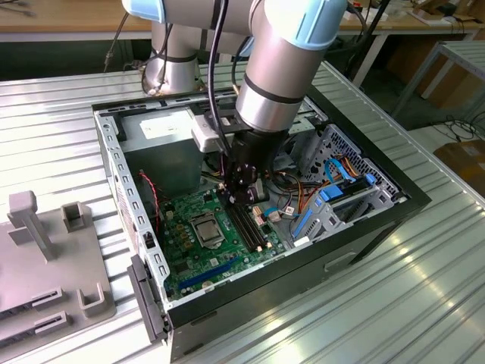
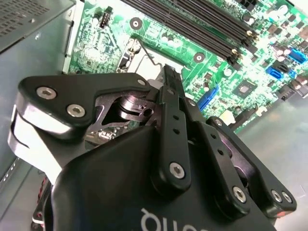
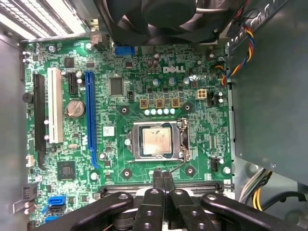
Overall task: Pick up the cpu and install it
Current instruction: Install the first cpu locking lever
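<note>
You have one cpu [image 3: 155, 141] seated in its socket frame [image 3: 178, 142]; the gripper [image 3: 162, 178], fingers [image 3: 157, 183] closed on nothing, hovers beside it over the motherboard [image 3: 120, 67].

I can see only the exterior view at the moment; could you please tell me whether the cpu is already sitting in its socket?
Observer: Yes. In the first wrist view the cpu lies flat inside the socket frame, silvery top facing up.
Operator: Thank you. Is the gripper holding anything?
Observer: No. In both wrist views the gripper is shut, its fingers pressed together with nothing between them.
Operator: And where are its tips relative to the socket?
Observer: In the first wrist view they sit beside the socket frame, on the side toward the memory slots, not over the cpu.
</note>
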Controlling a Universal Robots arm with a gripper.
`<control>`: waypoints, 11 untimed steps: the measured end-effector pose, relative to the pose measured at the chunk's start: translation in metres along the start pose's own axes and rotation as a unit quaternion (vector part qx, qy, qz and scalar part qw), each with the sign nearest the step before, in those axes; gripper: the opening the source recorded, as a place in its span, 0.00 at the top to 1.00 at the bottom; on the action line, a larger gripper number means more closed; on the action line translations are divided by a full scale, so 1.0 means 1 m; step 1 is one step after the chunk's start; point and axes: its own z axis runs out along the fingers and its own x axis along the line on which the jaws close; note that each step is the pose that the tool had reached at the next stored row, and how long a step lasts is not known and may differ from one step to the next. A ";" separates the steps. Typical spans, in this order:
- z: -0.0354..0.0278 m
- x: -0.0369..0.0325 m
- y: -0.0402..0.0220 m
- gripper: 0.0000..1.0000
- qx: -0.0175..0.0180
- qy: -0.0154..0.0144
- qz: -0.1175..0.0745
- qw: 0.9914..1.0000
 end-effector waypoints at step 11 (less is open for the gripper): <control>-0.0023 -0.0035 0.0057 0.87 0.000 0.008 0.000 1.000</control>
